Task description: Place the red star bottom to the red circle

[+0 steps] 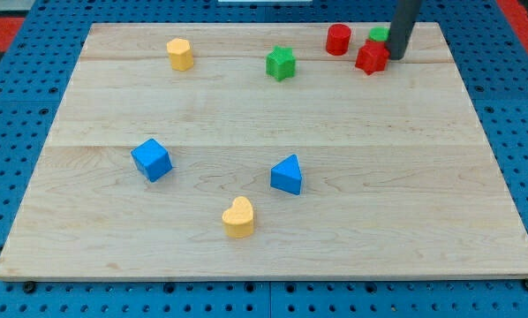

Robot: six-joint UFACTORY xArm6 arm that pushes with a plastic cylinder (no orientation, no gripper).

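Board: a big light wooden board (264,221) lying on a blue table with holes (17,132).
My tip: the dark rod's end (395,58) sits near the view's top right, touching the right side of the red star block.
Jaws: the rod has none, so nothing can open, close or grab.
Red star: the red star block (371,57) is just to the lower right of the red circle, close to it but not touching.
Red circle: the red round block (338,39) stands near the top edge.
Green block behind: a green block (379,34) peeks out behind the star; I cannot tell its shape.
Green star: a green star block (281,63) is left of the red circle.
Yellow blocks: a yellow six-sided block (180,54) at the top left, a yellow heart block (238,217) near the bottom.
Blue blocks: a blue cube (152,159) at the left, a blue triangle block (287,175) in the middle.
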